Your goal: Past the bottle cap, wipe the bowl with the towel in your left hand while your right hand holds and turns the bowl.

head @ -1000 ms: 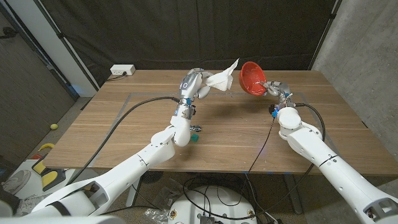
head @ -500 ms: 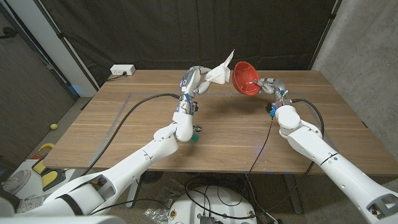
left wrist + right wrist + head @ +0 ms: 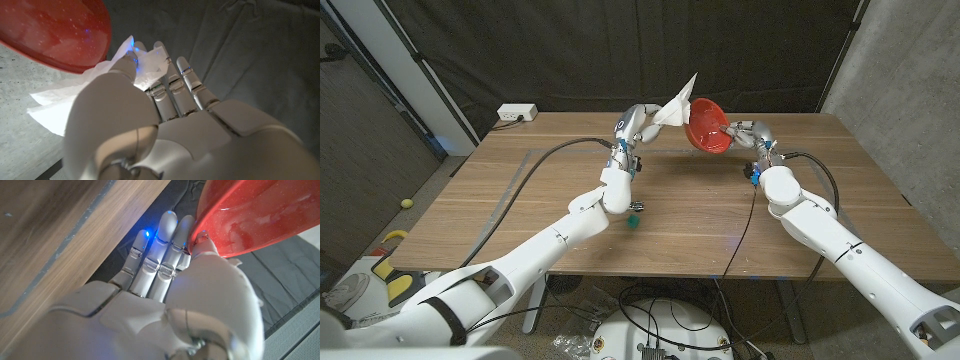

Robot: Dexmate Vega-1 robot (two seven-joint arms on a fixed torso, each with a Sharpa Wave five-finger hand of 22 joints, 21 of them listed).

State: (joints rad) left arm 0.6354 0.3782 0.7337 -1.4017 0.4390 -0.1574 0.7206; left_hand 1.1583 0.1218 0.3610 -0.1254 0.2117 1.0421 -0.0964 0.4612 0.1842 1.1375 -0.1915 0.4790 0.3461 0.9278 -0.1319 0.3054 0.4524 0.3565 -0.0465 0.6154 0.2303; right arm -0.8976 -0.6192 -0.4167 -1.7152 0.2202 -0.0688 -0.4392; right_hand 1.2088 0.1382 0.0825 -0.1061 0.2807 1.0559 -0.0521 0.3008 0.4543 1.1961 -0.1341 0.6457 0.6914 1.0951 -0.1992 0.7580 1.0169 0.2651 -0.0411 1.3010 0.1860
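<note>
The red bowl [image 3: 706,127] is held up off the wooden table [image 3: 550,200] at the far middle, tilted on its side. My right hand [image 3: 750,133] grips its rim; in the right wrist view the thumb of that hand [image 3: 170,300] presses on the bowl's edge [image 3: 250,215]. My left hand [image 3: 638,122] holds a white towel [image 3: 677,106] raised just left of the bowl, and the towel's tip reaches the bowl's rim. From the left wrist, the towel [image 3: 75,100] is pinched in my left hand [image 3: 165,120] right beside the bowl [image 3: 55,30]. A small green bottle cap [image 3: 635,221] lies on the table near my left forearm.
A white power strip [image 3: 517,113] sits at the table's far left corner. Black cables [image 3: 535,165] run along both arms across the tabletop. A dark curtain hangs behind the table.
Both hands have moved toward each other. The bowl has shifted left and the towel has closed in on it, now reaching its rim.
</note>
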